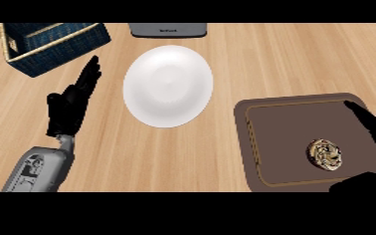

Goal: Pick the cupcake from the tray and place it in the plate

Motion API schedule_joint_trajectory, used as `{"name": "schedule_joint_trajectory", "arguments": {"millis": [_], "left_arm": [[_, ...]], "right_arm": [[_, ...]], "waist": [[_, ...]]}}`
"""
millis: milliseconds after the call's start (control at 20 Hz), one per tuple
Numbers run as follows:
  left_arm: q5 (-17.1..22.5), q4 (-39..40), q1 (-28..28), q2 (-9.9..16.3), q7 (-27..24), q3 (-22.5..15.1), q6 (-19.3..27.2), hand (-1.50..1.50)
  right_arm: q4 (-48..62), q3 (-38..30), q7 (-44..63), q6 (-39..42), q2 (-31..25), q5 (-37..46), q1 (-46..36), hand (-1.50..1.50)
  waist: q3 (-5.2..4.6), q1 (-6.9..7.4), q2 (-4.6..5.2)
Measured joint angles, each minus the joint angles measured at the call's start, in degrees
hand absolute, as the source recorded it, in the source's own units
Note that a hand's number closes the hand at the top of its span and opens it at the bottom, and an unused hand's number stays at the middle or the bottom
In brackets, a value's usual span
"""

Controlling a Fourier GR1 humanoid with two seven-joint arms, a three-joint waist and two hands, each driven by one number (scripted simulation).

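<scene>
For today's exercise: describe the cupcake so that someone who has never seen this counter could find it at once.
Start at the brown rectangular tray on the right side of the light wooden counter. In its lower right part sits the small round cupcake with swirled brown and cream top. It is the only thing lying on the tray; the white oval plate to the left is far larger and plain.

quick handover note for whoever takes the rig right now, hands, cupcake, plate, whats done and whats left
Left hand: open, fingers straight, resting at the view's left beside the plate.
Right hand: mostly out of view at the right edge, over the tray; grip cannot be told.
Cupcake: lying on the brown tray, not held.
Plate: white, holds nothing, centre of the counter.
Done: nothing yet.
Left: grasp cupcake, lift, carry left, set in plate.
</scene>
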Motion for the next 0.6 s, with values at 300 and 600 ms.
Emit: {"name": "schedule_joint_trajectory", "arguments": {"millis": [300, 600], "left_arm": [[-1.61, 0.44, -0.66, -1.83, 0.4, 0.8, -0.28, 0.0], [-3.41, -0.49, -0.5, -3.42, 1.36, 1.56, -0.47, 0.0]], "right_arm": [[6.6, 0.84, -1.12, 4.94, 4.0, 3.26, -1.77, -1.5], [13.32, 0.66, -5.69, 7.69, 8.26, 7.61, -1.83, -1.5]], "waist": [[0.02, 0.04, 0.0], [0.02, 0.0, -0.02]]}}
